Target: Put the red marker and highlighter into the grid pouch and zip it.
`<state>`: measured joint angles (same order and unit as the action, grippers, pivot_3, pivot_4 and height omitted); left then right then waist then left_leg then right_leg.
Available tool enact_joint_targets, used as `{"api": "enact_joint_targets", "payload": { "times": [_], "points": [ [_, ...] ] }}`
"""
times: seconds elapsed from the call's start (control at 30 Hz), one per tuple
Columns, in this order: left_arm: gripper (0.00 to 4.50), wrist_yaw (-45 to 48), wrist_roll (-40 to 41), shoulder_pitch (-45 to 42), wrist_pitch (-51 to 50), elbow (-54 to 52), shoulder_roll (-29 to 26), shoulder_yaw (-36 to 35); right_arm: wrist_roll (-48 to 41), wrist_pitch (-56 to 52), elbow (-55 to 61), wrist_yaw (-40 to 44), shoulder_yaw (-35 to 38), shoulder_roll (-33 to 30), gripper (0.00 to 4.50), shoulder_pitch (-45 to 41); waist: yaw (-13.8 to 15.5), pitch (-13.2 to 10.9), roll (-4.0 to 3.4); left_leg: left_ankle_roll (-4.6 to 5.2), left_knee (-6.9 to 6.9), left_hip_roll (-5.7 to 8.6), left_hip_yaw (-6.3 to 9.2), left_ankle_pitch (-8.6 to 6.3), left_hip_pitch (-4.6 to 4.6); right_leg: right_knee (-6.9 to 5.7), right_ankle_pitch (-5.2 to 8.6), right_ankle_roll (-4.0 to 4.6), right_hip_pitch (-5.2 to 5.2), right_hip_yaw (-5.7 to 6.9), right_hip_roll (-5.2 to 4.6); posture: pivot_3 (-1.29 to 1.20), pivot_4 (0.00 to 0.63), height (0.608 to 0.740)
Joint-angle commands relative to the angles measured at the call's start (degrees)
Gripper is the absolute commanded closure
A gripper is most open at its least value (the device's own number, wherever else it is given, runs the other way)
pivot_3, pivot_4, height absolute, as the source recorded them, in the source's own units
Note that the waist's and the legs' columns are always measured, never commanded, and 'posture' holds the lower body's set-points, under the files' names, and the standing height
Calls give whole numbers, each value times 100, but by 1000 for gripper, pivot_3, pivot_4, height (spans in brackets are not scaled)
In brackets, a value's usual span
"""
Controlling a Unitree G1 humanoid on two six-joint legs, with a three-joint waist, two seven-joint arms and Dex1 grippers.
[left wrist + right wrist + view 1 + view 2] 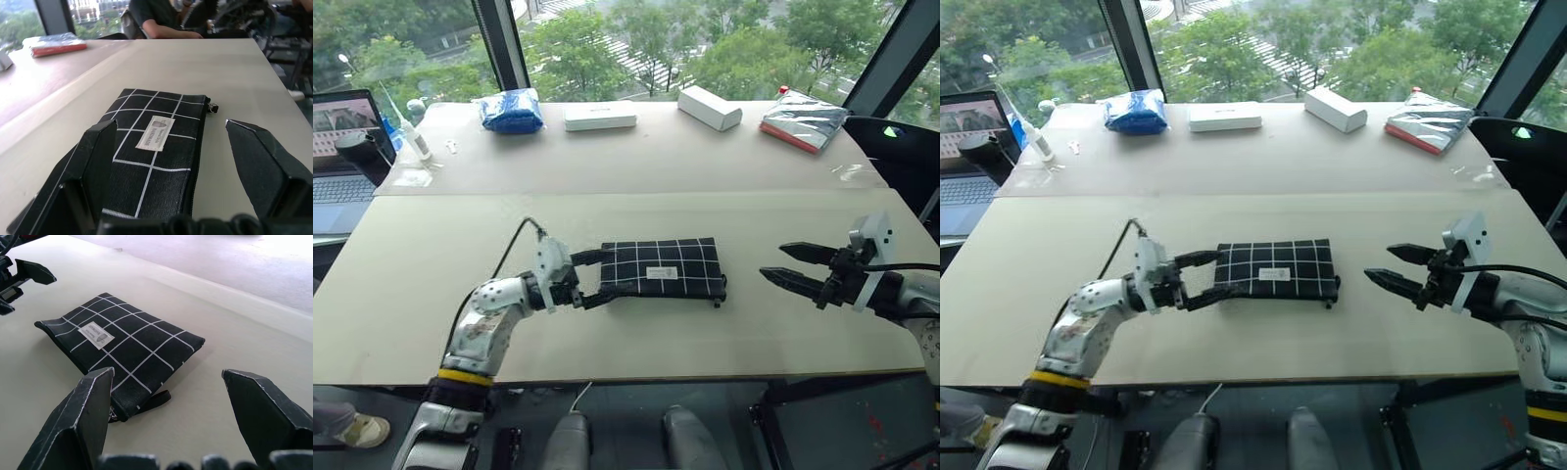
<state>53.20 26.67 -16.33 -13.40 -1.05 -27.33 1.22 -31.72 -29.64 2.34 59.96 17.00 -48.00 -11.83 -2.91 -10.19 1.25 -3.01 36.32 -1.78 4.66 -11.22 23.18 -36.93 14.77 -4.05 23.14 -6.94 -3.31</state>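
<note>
The grid pouch (666,266) lies flat in the middle of the beige table (431,255), black with white lines and a small white label (155,132). Its zip pull and black strap (152,401) sit at its right end. My left gripper (605,272) is open, and its fingers hover above the table near the pouch's left end. My right gripper (773,261) is open and holds nothing. It hangs to the right of the pouch, a clear gap away. The red marker and the highlighter are out of view.
Along the far side of the table lie a blue packet (512,110), two white boxes (599,117) (710,107) and a silver-and-red pack (803,122). A laptop (342,157) and a small bottle (416,137) stand at the far left. A person (166,19) sits beyond the table.
</note>
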Motion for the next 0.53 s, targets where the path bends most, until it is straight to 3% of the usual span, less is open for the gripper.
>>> {"api": "enact_joint_targets", "payload": {
  "times": [0.03, 0.3, 0.53],
  "points": [
    [646, -885, 693, 457, -1311, -782, -324, -994, 145, 318, -298, 103, -17, -68, 566, -195, -4, 0, 0, 0, 1, 0, 0, 0, -1, -1, 1, -1, 0, 0, 0, 0, 150, 740],
    [646, -1693, 1031, 1750, -1852, -1515, -525, -2440, 488, 705, -1178, 126, -253, 18, 566, -666, 34, -1, 0, -1, 1, 1, -4, 0, -1, 5, 1, 1, -1, 1, -2, 0, 150, 740],
    [646, -2083, 1160, 1880, -1728, -1515, -235, -2779, 657, 881, -1648, 58, -359, 217, 566, -985, 50, -1, 0, -3, 1, 0, -5, 1, 1, 12, 0, 3, -3, 1, -2, 0, 150, 740]
  ]
}}
